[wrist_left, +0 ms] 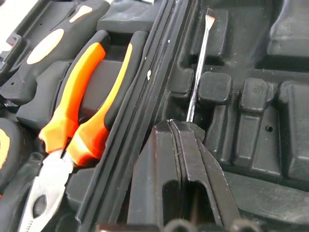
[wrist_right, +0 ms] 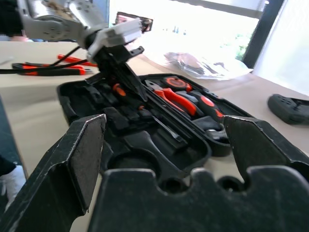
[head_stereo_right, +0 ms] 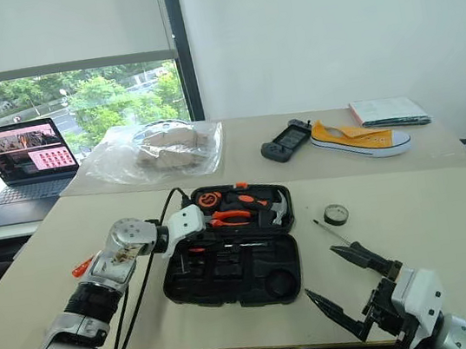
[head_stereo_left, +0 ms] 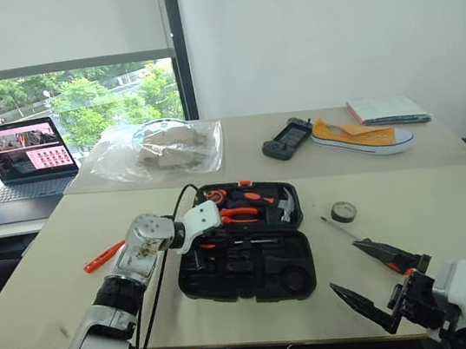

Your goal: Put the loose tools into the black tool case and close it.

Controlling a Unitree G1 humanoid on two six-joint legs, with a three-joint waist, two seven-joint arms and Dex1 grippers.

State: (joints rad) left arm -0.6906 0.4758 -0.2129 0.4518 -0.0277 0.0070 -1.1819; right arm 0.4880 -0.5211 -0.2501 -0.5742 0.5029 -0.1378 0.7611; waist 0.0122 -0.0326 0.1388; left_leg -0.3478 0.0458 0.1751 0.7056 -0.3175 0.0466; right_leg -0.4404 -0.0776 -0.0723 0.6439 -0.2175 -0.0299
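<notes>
Since the left gripper point(wrist_left: 186, 126) has its fingers pressed together on a screwdriver point(wrist_left: 199, 65) lying over its slot in the open case point(head_stereo_left: 231, 282), it should seat the shaft fully before letting go. The right gripper point(head_stereo_left: 380, 280) hangs spread and empty; tape point(head_stereo_left: 343, 211) waits near the case.

The left arm point(head_stereo_left: 132, 264) has silver-grey metal segments, black joint bands and a white wrist housing, with a black cable looping along it. The right gripper point(head_stereo_right: 348, 284) has pointed black fingers point(head_stereo_right: 359, 256) on a white wrist block.
</notes>
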